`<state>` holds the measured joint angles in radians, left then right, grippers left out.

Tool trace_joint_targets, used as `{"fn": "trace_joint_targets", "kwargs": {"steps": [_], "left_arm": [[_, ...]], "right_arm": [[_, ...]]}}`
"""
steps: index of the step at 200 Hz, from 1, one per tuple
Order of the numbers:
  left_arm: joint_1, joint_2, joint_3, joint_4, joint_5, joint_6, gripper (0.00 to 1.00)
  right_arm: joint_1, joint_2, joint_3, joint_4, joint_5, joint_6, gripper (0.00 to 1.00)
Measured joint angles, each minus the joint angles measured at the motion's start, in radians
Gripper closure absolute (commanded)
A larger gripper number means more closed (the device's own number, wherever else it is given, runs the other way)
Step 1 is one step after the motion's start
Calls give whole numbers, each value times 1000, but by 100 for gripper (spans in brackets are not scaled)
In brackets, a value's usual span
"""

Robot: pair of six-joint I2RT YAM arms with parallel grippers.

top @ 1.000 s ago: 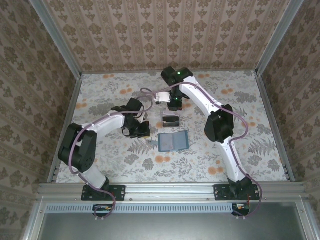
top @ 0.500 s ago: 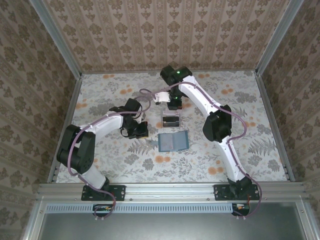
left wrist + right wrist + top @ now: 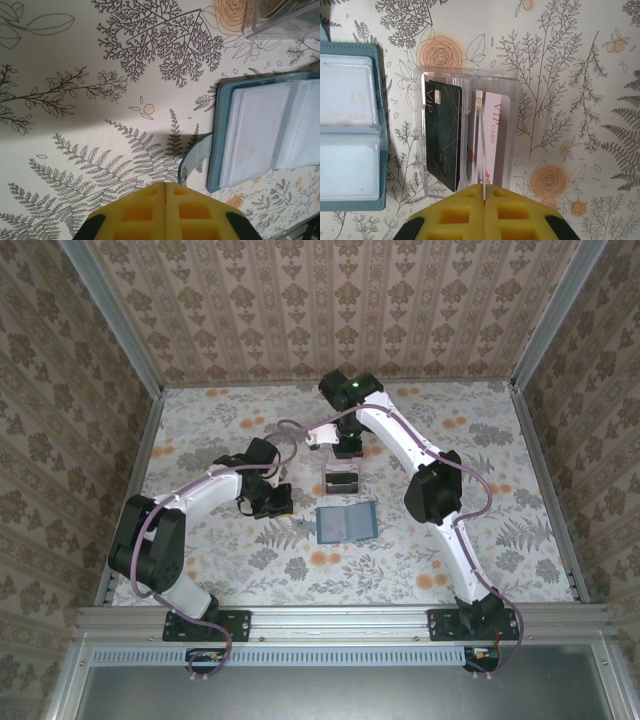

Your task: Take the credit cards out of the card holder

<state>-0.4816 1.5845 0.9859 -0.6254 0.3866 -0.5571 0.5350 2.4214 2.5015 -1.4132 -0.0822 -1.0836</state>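
- The card holder [image 3: 346, 523] is seen lying open and flat on the patterned table [image 3: 500, 540] between the two arms, its pale sleeves turned upward. It is unmoved from a second ago.
- Just beyond it stands a clear box [image 3: 340, 480], in which two credit cards are held on edge: a dark card [image 3: 442, 135] in one compartment and a pale card [image 3: 494, 132] marked VIP in the next.
- The left gripper [image 3: 268, 500] has been drawn slightly further to the left of the card holder than a second ago, with the arm's elbow swung outward. Its yellow pads are pressed together with nothing between them, and it is held over bare table beside the holder's strap [image 3: 187, 154].
- The right gripper [image 3: 345, 447] has shifted only a little and is kept just beyond the clear box. Its pads too are closed tight, and a thin card is gripped.
- Neither the box nor the cards in it have been displaced over the same second.
- The left arm's retreat, with its claw empty and two cards already boxed, is judged to mark the end of a removal rather than the start of one.
- The sleeves appear pale and blank, but whether a further card is left in them cannot be told. If one remains, a fresh approach to the holder is needed.
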Motion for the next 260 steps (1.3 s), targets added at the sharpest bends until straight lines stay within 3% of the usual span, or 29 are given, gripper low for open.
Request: {"fn": "trace_joint_targets", "kwargs": {"steps": [119,148,166,234,260], "left_arm": [[0,-9,-10,0,-3,-11,96],[0,-10,-10,0,-3,-11,96],[0,-10,-10,0,-3,-11,95],[-8,-10,-10,1,-3,-12,95],[-42,-9,-8,1,-7,-11,95]], "right_arm": [[0,60,0,-10,-42,47,100],[0,65,0,-8,-49,73,85],[0,65,0,-1,-45,93,81],[0,63,0,78,45,148,81],[0,39,0,98,59,200,88]]}}
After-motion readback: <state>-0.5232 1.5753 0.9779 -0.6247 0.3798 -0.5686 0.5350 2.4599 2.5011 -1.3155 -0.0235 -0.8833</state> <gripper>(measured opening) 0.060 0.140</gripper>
